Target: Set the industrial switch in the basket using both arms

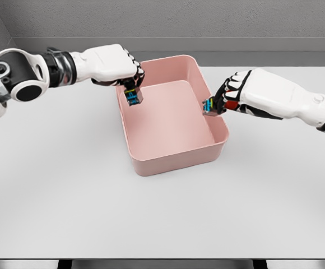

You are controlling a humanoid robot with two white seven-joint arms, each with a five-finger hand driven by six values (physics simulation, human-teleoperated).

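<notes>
Over the pink basket (173,120), my left fingers (130,75) and right fingers (225,95) each pinch a small industrial switch (133,97) (210,106) — rigid, light, gripped by the top.

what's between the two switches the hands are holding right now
In the head view, only the pink basket's bare inside lies between the left hand's switch and the right hand's switch; nothing else sits there.

A white table (95,213) fills most of the view. Beyond the table's far edge rises a grey wall (179,17), with a darker strip along the wall's base.
</notes>
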